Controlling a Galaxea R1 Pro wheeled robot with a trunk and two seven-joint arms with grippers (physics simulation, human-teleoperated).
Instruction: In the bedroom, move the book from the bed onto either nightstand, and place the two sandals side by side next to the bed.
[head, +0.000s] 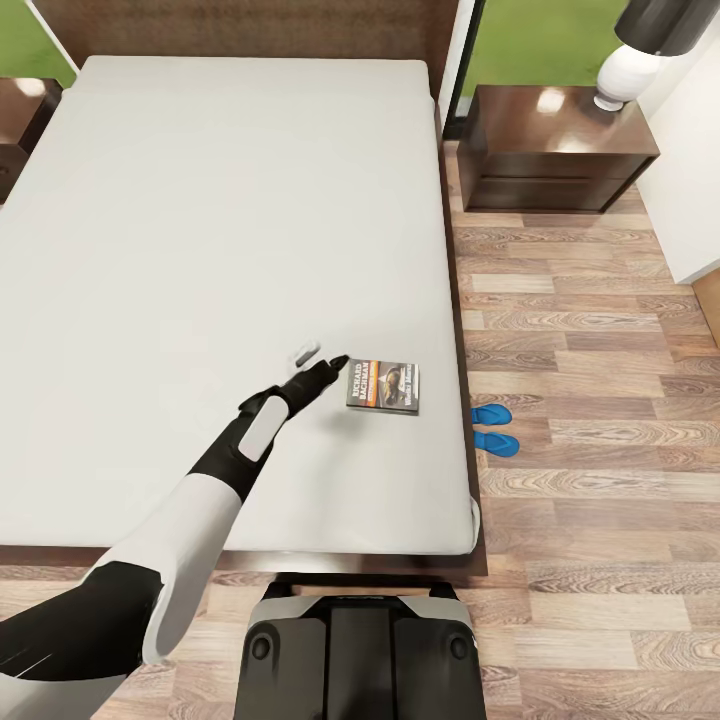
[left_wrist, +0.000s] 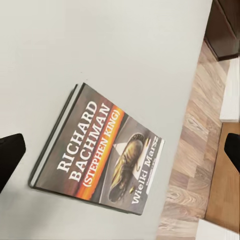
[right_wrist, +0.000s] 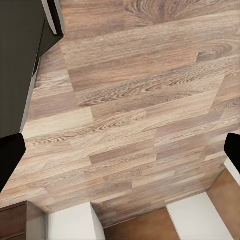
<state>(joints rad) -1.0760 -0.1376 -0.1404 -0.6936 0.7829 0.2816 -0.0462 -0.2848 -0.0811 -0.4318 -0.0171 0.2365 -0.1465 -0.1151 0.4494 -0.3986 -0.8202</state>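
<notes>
nearest the head camera sits the robot's dark base (head: 360, 650) on the wood plank floor (head: 600, 330), right at the foot of the bed (head: 200, 220); that bed is the largest thing in view, its plain light-grey mattress running up to a dark brown headboard, with the dark frame showing along the near and right edges; beyond its far right corner stands the nightstand (head: 555, 150), dark reddish-brown with two drawers, carrying a white lamp base (head: 625, 75) under a dark shade; a second cabinet of the same wood (head: 22, 120) peeks in at the far left; the left arm (head: 190, 510), white and black, reaches out over the mattress toward the near right part of the bed; the left gripper (head: 322, 362) hangs just beside the top edge of the book (head: 383, 386), its fingers spread wide with nothing between them; in the left wrist view the two dark fingertips (left_wrist: 10, 157) stand at opposite edges and the book (left_wrist: 100, 150) lies flat on the sheet between them, cover up, white lettering over an orange band; the right gripper (right_wrist: 120, 155) is likewise spread wide, over bare planks; smallest are the two blue sandals (head: 494, 429), lying side by side on the floor, touching or nearly so, close against the bed's right side, level with the book.
</notes>
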